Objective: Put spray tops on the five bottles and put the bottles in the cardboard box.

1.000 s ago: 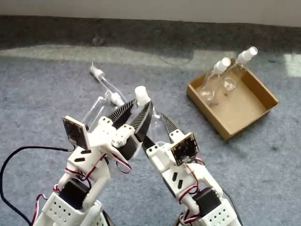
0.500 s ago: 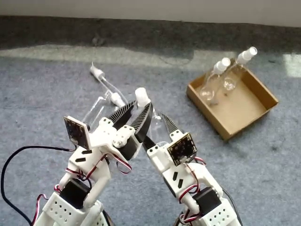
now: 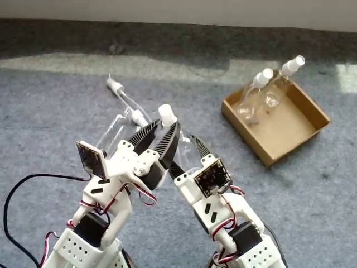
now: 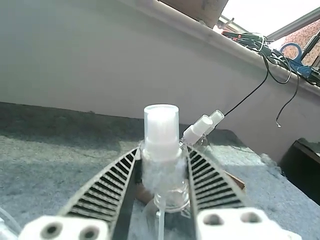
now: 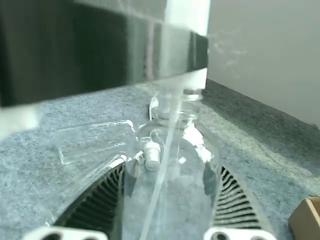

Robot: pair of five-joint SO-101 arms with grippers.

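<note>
L claw (image 4: 161, 155) is clenched on a spray top (image 4: 161, 125) sitting at the neck of a clear bottle (image 5: 175, 145), and R claw (image 5: 172, 169) grips that bottle by its sides, btwn the two arms. Cardboard box (image 3: 295, 137) sits well off to the R w/ two capped bottles (image 3: 251, 100) leaning at its far wall. A loose spray top (image 3: 115, 86) & an empty bottle (image 3: 111, 131) lie on the grey carpet (image 3: 56, 111) just beyond the claws.

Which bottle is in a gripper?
The bottle between the arms: right gripper holds its body, left gripper its spray top. The others lie in the cardboard box or loose.
</note>
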